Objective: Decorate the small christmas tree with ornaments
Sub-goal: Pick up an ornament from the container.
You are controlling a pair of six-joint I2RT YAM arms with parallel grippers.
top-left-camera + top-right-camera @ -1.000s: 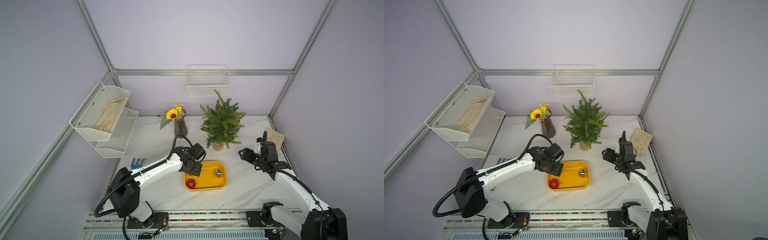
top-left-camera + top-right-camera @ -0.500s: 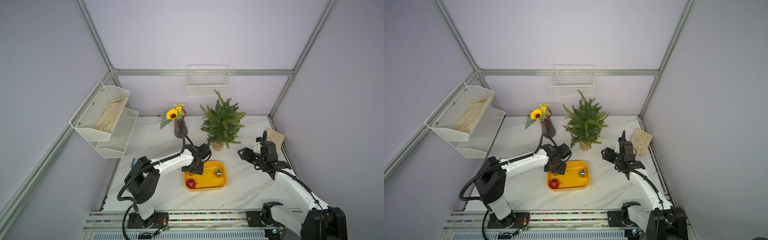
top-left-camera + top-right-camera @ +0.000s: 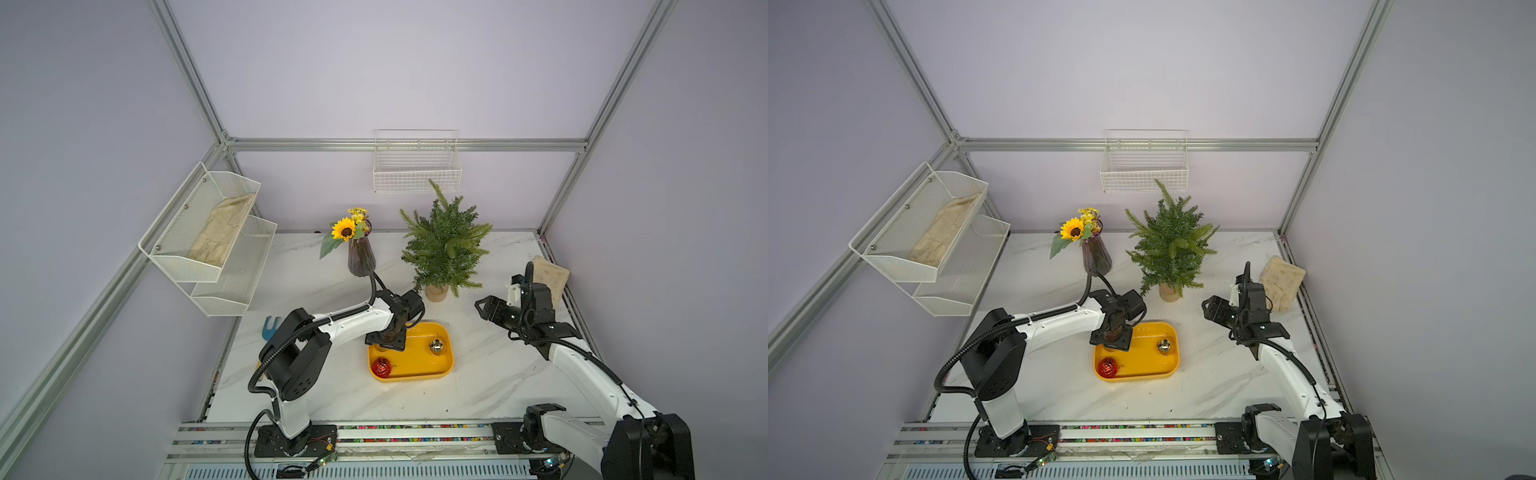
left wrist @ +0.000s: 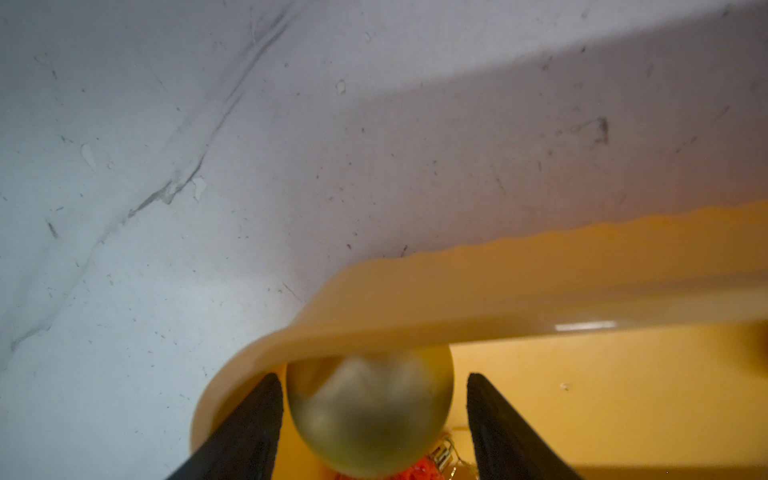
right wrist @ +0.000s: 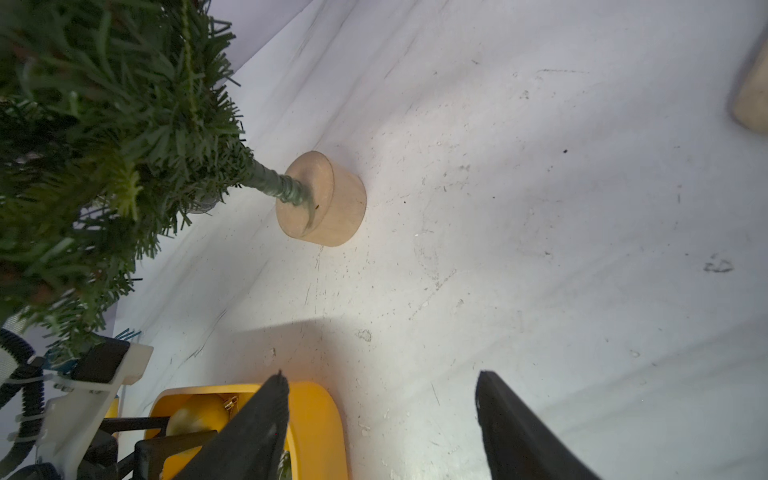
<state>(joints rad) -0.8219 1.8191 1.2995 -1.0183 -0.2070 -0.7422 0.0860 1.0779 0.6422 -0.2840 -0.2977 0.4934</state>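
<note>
The small christmas tree stands at the back on its tan base. In front of it lies a yellow tray. A glittery red ornament lies at its front left and a shiny ornament at its right. My left gripper points down into the tray's back left corner. Its jaws stand open around a matte gold ornament: one finger is at the ball and the other is apart from it. My right gripper hangs open and empty to the right of the tree.
A sunflower vase stands left of the tree. A wire basket hangs on the back wall and a white mesh shelf on the left wall. A tan cloth lies at the right edge and a blue tool at the left.
My left arm's elbow has swung in toward the tray while its gripper stayed over the tray's back left corner. Its jaws have narrowed a little. The right arm has not moved.
</note>
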